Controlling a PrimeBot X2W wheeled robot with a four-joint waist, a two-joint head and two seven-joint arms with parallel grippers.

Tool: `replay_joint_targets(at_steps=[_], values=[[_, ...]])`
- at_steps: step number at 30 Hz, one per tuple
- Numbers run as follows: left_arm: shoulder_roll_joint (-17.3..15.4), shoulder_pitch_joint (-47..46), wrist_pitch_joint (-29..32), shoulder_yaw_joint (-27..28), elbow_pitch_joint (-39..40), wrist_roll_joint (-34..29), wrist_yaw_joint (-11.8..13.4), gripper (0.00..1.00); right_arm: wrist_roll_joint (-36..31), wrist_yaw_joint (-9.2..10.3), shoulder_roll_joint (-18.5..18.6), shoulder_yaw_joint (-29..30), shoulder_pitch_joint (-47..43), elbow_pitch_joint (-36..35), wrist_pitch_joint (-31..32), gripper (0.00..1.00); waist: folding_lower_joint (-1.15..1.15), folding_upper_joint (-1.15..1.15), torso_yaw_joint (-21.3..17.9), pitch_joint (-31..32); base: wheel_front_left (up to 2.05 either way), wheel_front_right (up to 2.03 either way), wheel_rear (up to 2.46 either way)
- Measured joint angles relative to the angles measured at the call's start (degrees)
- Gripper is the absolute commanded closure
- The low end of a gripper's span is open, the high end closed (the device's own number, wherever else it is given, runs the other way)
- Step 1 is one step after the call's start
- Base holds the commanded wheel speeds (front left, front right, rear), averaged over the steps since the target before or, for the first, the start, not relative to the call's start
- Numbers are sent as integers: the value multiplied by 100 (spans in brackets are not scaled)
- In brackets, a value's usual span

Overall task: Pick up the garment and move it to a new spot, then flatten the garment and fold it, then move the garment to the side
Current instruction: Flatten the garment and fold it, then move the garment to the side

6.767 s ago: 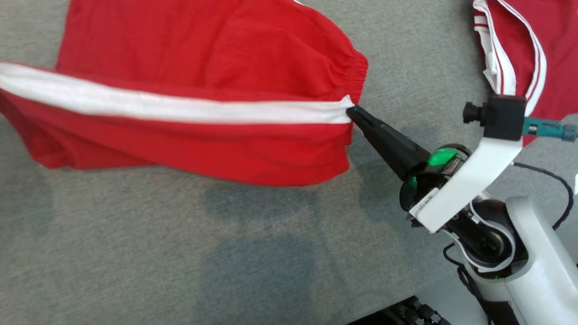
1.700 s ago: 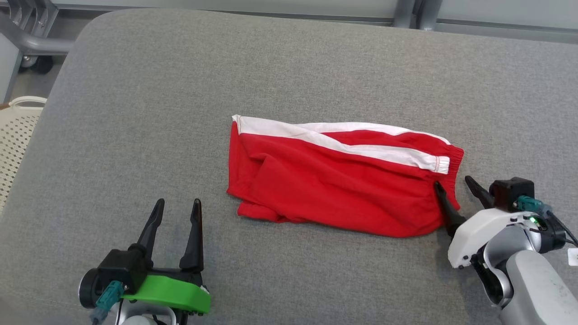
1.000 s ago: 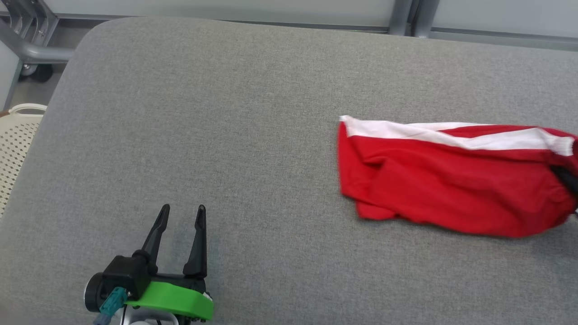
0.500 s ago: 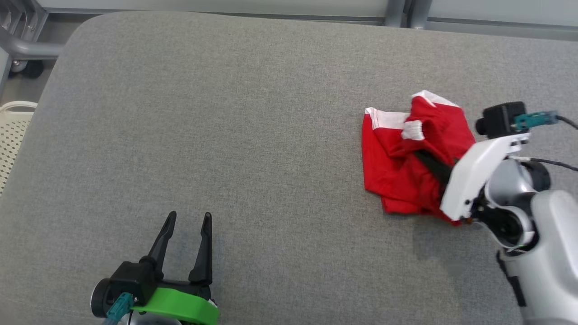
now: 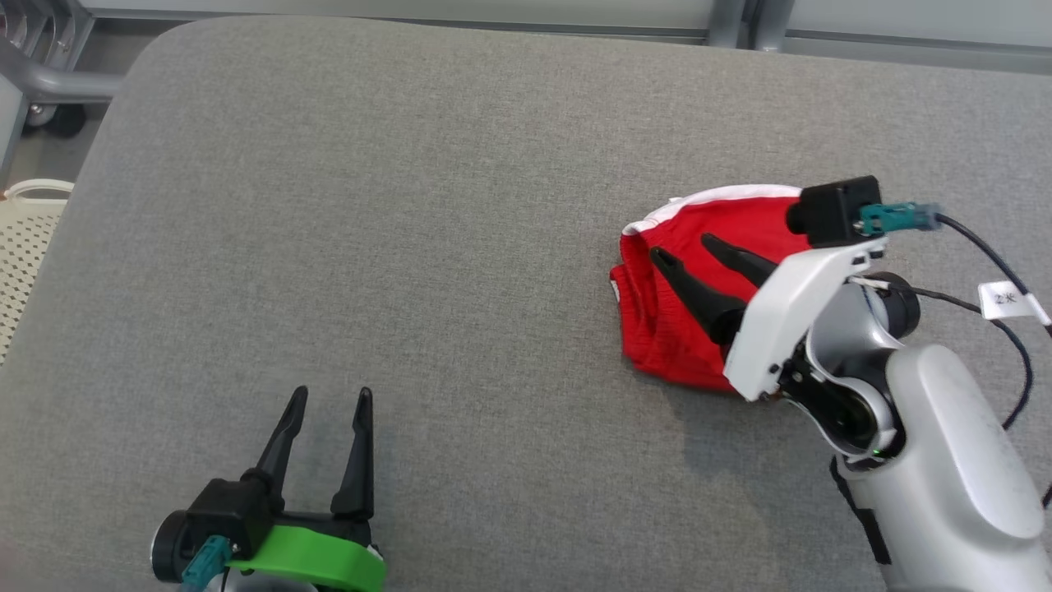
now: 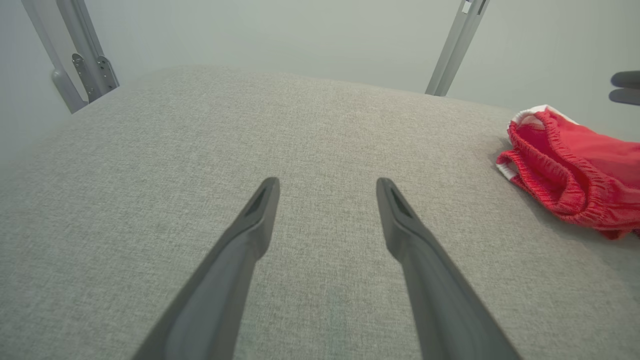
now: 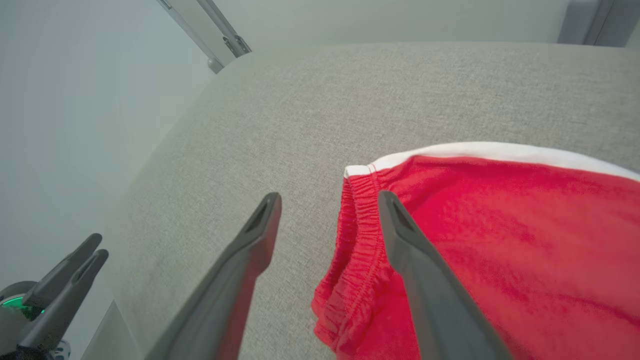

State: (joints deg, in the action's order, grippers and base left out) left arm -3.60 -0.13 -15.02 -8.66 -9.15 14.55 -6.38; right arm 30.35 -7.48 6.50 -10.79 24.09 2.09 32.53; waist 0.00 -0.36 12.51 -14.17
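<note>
The garment (image 5: 657, 337), red with a white side panel along its far edge, lies folded in a small bundle on the right of the grey padded table (image 5: 411, 205). My right gripper (image 5: 682, 248) hovers open just over it, both fingers spread above the elastic waistband, nothing between them. In the right wrist view the right gripper (image 7: 328, 197) straddles the waistband edge of the garment (image 7: 500, 240). My left gripper (image 5: 332, 395) rests open at the lower left, far from the cloth. The left wrist view has the left gripper (image 6: 327, 184) open over bare table and the garment (image 6: 575, 170) at the right.
A cream perforated basket (image 5: 25, 247) stands beyond the table's left edge. Grey metal frame legs (image 5: 49, 74) and posts (image 5: 731, 20) rise behind the table's far edge. The right arm's cable (image 5: 994, 271) hangs over the right side.
My right gripper, shut on the garment's end a moment ago, has carried that end leftwards over the rest and opened, letting go. The garment now lies doubled over. The left gripper has stayed put during this fold.
</note>
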Motion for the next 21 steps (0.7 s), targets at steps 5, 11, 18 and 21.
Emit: replay_joint_targets(at_steps=[5,11,18,21], values=[[-4,106,0,163,141,-32,-8,0,98,0,324,990,-546,-890,495,0,0,0,-149,-9,0,0,0],[3,82,-1,111,213,-59,-32,0,-166,0,396,1706,-756,-890,878,0,0,0,-235,-193,0,0,0],[8,-129,-1,98,238,-68,-66,0,-444,0,88,1806,-544,-291,925,0,0,0,-264,-486,0,0,0],[8,-171,-1,112,219,-92,-68,0,-584,0,-9,1766,-397,77,813,0,0,0,-246,-560,0,0,0]])
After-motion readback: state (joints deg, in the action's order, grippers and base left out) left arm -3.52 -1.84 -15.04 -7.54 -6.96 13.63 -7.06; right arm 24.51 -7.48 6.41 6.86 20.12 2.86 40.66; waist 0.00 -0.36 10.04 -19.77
